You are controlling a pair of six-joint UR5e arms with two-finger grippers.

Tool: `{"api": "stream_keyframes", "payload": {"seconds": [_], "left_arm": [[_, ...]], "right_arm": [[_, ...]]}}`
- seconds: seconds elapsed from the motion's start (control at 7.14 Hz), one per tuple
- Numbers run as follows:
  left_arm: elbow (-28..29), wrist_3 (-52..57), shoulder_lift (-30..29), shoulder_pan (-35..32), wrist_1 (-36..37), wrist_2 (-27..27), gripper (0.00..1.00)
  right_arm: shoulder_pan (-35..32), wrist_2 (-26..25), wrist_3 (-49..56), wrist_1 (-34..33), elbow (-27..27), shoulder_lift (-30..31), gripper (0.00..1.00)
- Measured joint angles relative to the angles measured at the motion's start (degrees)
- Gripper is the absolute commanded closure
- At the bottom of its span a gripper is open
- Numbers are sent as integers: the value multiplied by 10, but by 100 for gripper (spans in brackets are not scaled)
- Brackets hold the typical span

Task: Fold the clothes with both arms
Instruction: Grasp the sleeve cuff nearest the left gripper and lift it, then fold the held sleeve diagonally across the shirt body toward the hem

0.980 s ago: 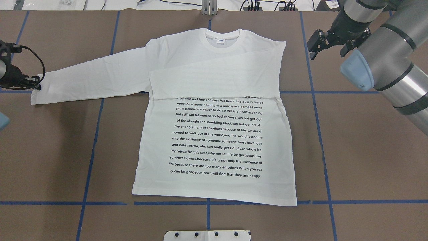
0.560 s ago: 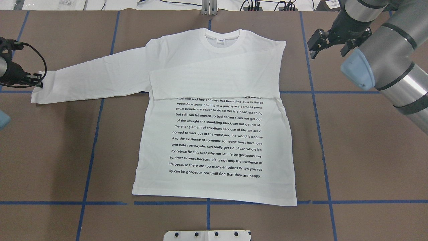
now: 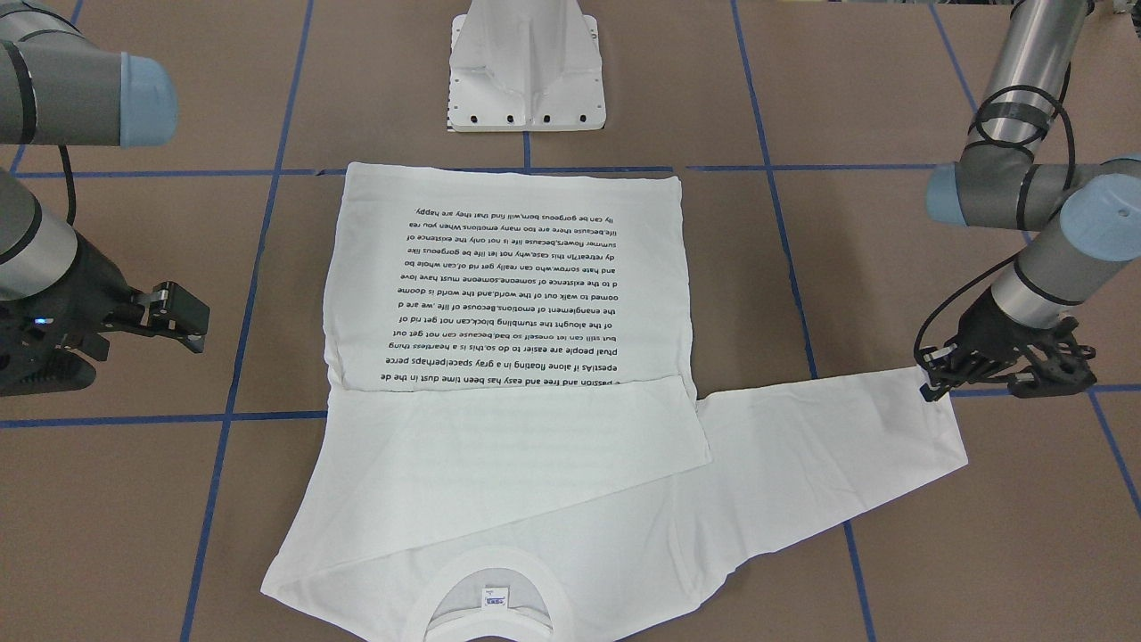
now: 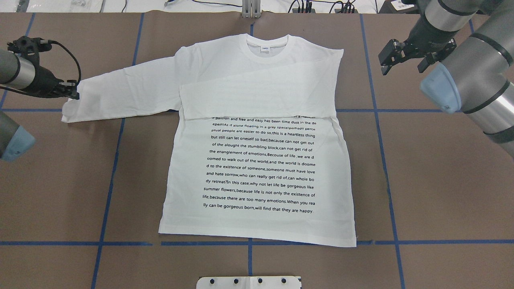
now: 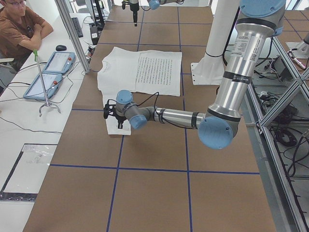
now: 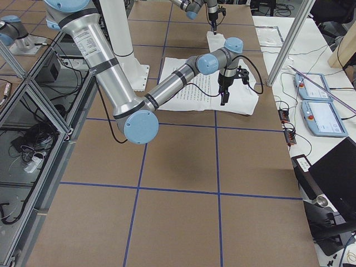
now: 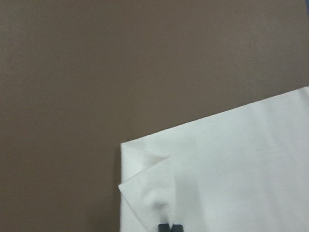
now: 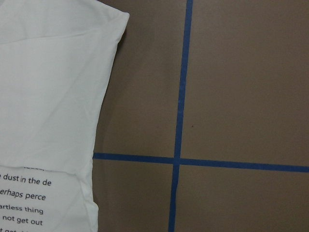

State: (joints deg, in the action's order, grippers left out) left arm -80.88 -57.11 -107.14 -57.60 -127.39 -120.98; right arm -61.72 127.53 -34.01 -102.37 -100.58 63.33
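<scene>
On brown table (image 4: 441, 180) with blue tape lines (image 4: 60, 243), white long-sleeved printed T-shirt (image 4: 257, 160) flat, black left gripper (image 4: 75, 96) clamped on outstretched cuff (image 4: 70, 114), black right gripper (image 4: 402, 66) spread apart right of shoulder, white pedestal base (image 4: 249, 282) near hem

Brown table (image 4: 441, 180) gridded with blue tape (image 4: 60, 243) — seated person (image 5: 19, 31) beside blue-cased tablets (image 5: 59, 62).

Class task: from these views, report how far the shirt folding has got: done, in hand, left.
Done: one sleeve lies folded across the shirt. In hand: the left claw is shut on the cuff of the outstretched sleeve. Left: folding that sleeve in, then probably the body; the right claw hangs open beside the shirt.
</scene>
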Motion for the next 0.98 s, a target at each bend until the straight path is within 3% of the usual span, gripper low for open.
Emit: {"api": "stream_keyframes", "payload": {"seconds": [0.42, 0.98], "left_arm": [[-33, -121, -105, 60, 77, -4, 100], [5, -324, -287, 94, 51, -9, 100]], "right_arm": [[-24, 7, 0, 85, -17, 100, 0], [-46, 15, -1, 122, -11, 135, 0]]}}
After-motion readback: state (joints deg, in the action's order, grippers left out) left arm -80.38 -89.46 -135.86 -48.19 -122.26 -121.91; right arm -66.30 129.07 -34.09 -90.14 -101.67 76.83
